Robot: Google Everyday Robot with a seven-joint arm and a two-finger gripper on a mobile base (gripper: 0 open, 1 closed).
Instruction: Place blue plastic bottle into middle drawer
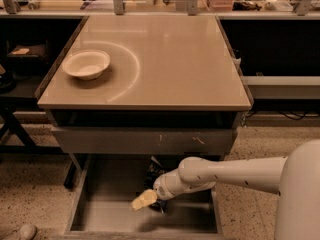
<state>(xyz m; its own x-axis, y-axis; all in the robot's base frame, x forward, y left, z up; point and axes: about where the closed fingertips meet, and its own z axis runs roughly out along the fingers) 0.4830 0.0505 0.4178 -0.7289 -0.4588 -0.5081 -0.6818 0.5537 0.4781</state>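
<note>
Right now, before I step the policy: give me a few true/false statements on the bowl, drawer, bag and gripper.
1. The white bowl sits on the left part of the tabletop. True.
2. The middle drawer is pushed shut. False: it is pulled out, open, below the table.
3. The gripper hovers above the tabletop. False: it is down inside the open drawer, reached in from the right.
4. The dark blue chip bag is inside the drawer, right by the gripper. True.
5. The bag lies in the bowl. False: the bowl shows nothing in it, and the bag is down in the drawer.
</note>
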